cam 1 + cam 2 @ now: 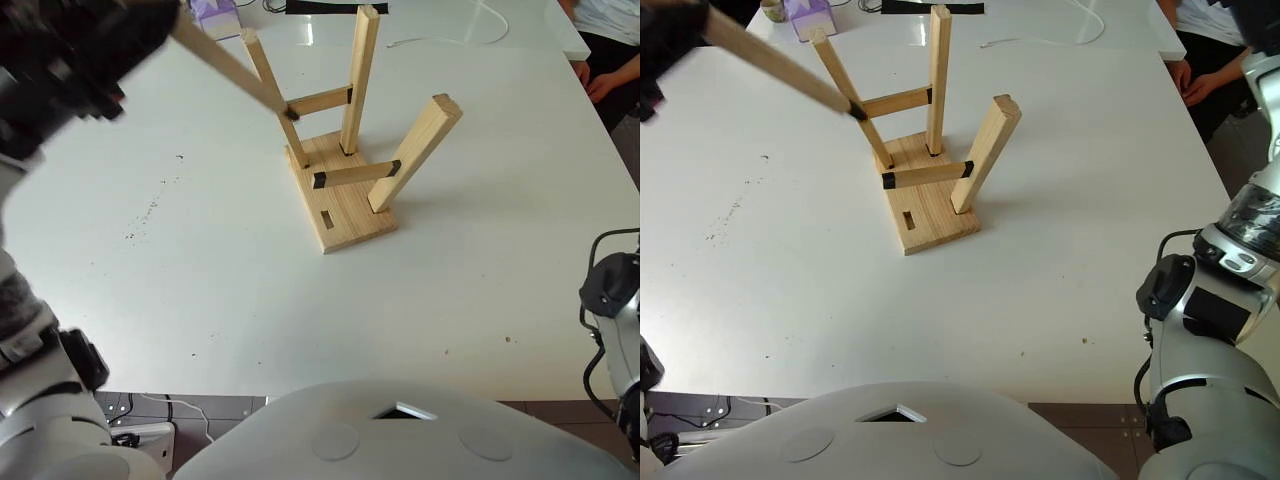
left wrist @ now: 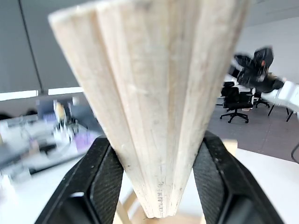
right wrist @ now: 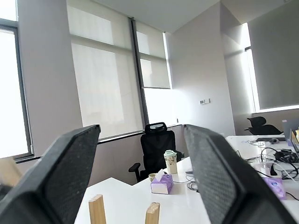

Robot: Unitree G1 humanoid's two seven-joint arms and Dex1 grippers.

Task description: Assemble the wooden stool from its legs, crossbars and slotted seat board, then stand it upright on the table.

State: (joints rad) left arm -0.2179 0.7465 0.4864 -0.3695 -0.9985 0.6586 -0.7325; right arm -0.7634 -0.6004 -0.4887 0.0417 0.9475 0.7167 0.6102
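The slotted seat board [image 1: 345,205] lies flat on the white table [image 1: 200,300]. Three wooden legs stand up from it: one at the far left [image 1: 266,90], one upright [image 1: 360,80] and one leaning at the right [image 1: 415,150]. One crossbar joins the first two; another juts from the right leg, its other end free. One slot [image 1: 327,217] at the board's near end is empty. My left gripper [image 2: 159,186], up at the far left [image 1: 60,50], is shut on a fourth wooden leg [image 1: 225,65], whose far tip reaches the far-left leg. My right gripper [image 3: 140,130] is raised high and open, with nothing between its fingers.
A purple tissue box [image 1: 215,15], a black item [image 1: 320,8] and a white cable [image 1: 450,40] lie at the table's far side. Dark specks [image 1: 145,215] dot the table to the left. The table's near edge [image 1: 300,392] runs just in front of me.
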